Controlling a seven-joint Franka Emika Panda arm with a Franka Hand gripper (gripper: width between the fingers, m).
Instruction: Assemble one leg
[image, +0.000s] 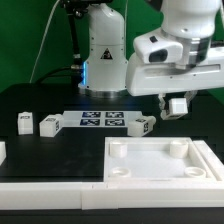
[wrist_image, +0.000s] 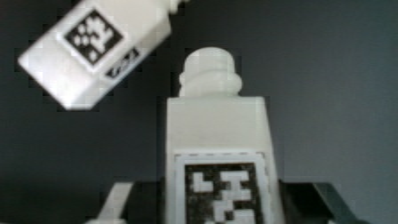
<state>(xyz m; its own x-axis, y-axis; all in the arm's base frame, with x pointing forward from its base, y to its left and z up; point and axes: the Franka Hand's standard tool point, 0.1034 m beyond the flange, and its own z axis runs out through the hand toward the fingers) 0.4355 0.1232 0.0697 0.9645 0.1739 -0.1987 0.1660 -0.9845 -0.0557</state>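
Black and matt, the table (image: 30, 100) carries all the loose parts, and behind it stands the white base of the robot arm (image: 100, 50). Near the middle of the table lies the thin flat white marker board (image: 102, 121) with its printed black-and-white squares, and we place everything else from this board.

To the exterior view's right of the marker board, and higher in that picture, hangs the two-finger gripper (image: 177, 102) under the big white wrist. Its jaws are closed on a small chunky white plastic leg (image: 178, 107). In the wrist view we see this leg (wrist_image: 217, 130) from close, held at its tagged end inside the gripper (wrist_image: 217, 200), one jaw on each side. Its black-and-white square tag faces the camera, and a rounded peg sticks out at the far end. The held leg does not touch the table.

A second white leg (image: 140, 125) of the same kind lies just beside the marker board's end on the exterior view's right. We think it is the tilted block with a tag (wrist_image: 98, 50) that the wrist view shows near the held leg, apart from it. Two more white legs (image: 24, 122) (image: 50, 124) lie on the exterior view's left of the marker board, near each other.

In front of the marker board, closer to the exterior camera, lies the large white square tray-like top (image: 160, 165) with round sockets in its corners.
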